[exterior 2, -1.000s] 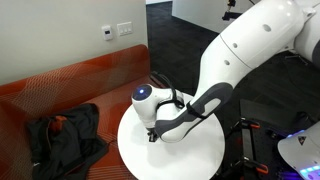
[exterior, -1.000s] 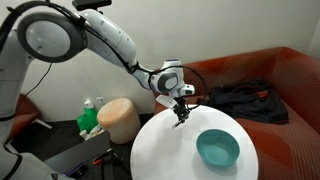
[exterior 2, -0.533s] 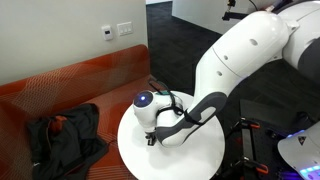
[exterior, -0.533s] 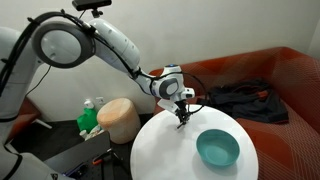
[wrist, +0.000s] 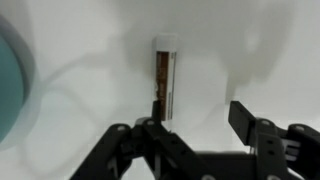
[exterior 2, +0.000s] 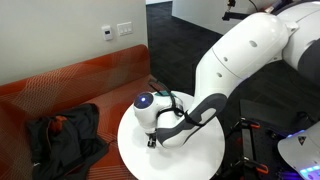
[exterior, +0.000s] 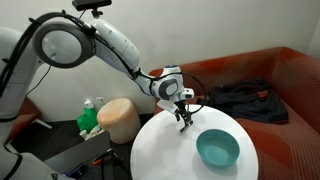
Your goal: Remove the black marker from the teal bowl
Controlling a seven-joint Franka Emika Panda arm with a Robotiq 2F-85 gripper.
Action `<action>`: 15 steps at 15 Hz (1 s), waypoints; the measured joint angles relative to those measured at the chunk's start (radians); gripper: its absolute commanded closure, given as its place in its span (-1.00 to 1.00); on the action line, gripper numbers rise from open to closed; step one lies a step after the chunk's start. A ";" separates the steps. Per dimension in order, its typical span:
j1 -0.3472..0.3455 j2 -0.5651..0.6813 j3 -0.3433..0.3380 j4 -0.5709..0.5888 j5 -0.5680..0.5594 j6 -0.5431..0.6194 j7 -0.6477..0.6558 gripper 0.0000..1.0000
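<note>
In the wrist view the gripper (wrist: 197, 125) is spread wide with nothing between its jaws. The marker (wrist: 166, 75) lies flat on the white counter (wrist: 250, 50), outside the bowl (wrist: 8, 90). Its near end sits right at the tip of one finger (wrist: 150, 135); whether they touch I cannot tell. That closeness is the first risk: if the gripper lifts off at a slant or swings sideways, that finger could catch the marker's end and flick it. The marker is round and slim, so I judge it would roll readily on the smooth counter once nudged. Bare counter lies between it and the bowl's rim, so a roll to that side could carry it against the bowl's wall, though hardly back inside. Farther out, an exterior view shows the gripper (exterior: 183, 122) low over the round counter, near the edge that faces the couch (exterior: 290, 80), with the empty bowl (exterior: 218, 148) apart from it. A roll that way could take the marker off the counter and out of easy reach.
</note>
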 measured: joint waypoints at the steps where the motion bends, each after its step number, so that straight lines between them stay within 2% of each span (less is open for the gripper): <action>1: 0.004 -0.005 0.000 -0.007 0.000 0.005 0.001 -1.00; 6: 0.016 -0.072 0.000 -0.091 0.007 0.083 0.023 -1.00; 15: 0.019 -0.285 -0.022 -0.313 0.030 0.222 0.144 -1.00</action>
